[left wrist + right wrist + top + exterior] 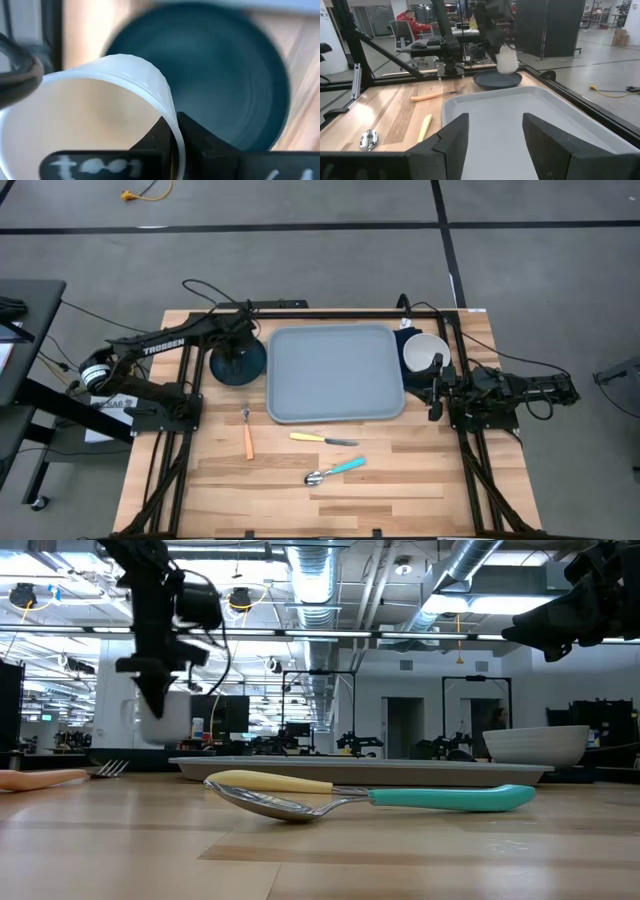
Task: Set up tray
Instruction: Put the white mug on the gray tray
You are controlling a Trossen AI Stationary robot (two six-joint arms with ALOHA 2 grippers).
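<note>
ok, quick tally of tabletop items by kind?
Tray: 1
Plate: 1
Cup, held above the plate by the left gripper: 1
Bowl: 1
Napkin, under the bowl: 1
Fork: 1
Knife: 1
Spoon: 1
Total: 8

white cup [100, 115] cut off by the left wrist picture's edge, dark plate [225, 75] blurred.

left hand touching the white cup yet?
Touching. In the left wrist view the left hand has its fingers shut on the rim of the white cup, with the wall pinched between them, above the dark teal plate.
</note>
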